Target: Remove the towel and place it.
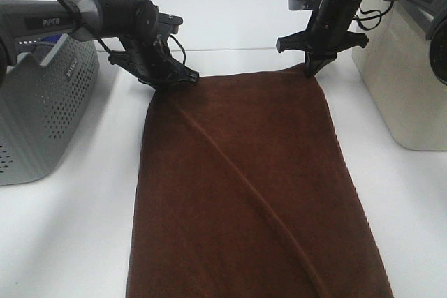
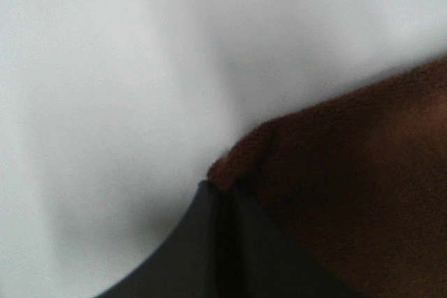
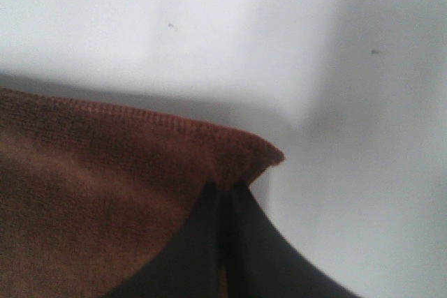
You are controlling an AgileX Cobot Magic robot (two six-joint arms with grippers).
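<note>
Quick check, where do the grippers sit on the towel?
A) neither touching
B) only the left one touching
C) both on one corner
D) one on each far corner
D: the left gripper pinches the far-left corner of the towel and the right gripper pinches the far-right one. Each wrist view shows cloth clamped at the fingertips.

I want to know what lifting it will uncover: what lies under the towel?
Only the white table shows around the towel, which lies spread flat with one diagonal crease. Whatever is beneath is covered; no bulge suggests an object.
</note>
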